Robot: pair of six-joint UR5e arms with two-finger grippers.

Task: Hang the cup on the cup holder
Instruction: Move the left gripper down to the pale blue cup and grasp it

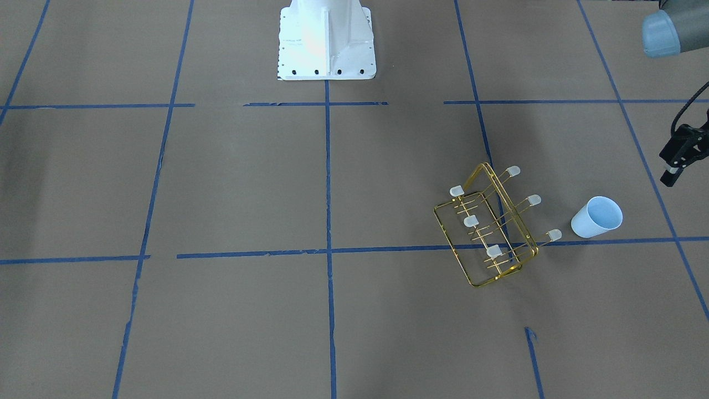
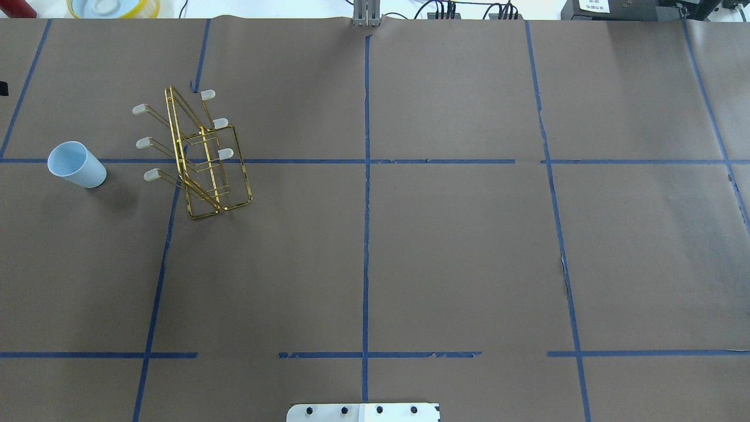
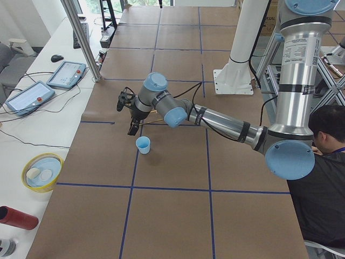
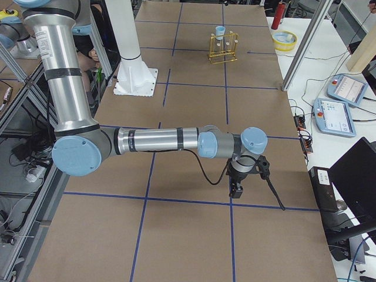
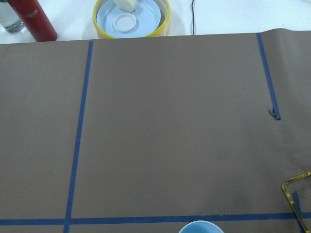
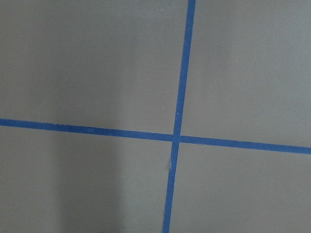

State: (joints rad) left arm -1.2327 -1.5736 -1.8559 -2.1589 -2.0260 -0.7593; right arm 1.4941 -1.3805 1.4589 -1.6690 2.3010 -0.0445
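Pale blue cup [image 2: 76, 165] stands upright, mouth up, at the far left of the table [image 2: 410, 246], with the gold cup holder [image 2: 199, 158] just to its right. My left gripper [image 1: 671, 174] hovers near the cup, above and slightly left of it. It's spread. My right gripper [image 4: 237, 188] is well off to the right, spread too.

Below me lies the brown table [image 2: 469, 246], crossed by blue tape [image 2: 366, 234]. Past its far edge I see a yellow-rimmed bowl [image 5: 131, 35] beside a red bottle [image 5: 31, 19]. Two pendants [image 3: 67, 74] and a mouse [image 3: 56, 58] lie on the side bench. A person [image 3: 323, 183] sits nearby.
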